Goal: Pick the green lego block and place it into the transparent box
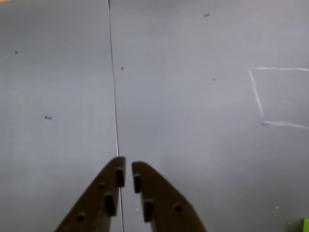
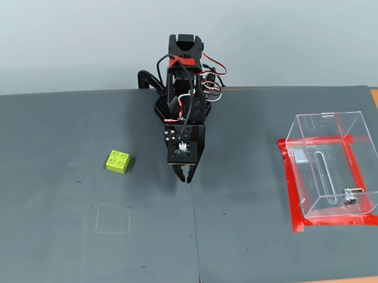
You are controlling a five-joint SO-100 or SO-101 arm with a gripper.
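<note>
Task not started. Gripper (image 2: 187,177) hanging over mat seam, fingers nearly closed, gripping nothing. Green lego block (image 2: 118,161) lying on mat, left of gripper in fixed view, untouched. Transparent box (image 2: 334,168) standing empty, well right. Pick and placement both remaining.

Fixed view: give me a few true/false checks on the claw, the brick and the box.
1. The small lime-green studded plastic brick lies on the dark mat. True.
2. The black two-finger claw holds the brick. False: it is nearly shut on nothing, apart from the brick.
3. The clear plastic box with red tape at its foot is empty of bricks. True.
4. The brick sits inside the chalk square. False: it lies outside it.
</note>
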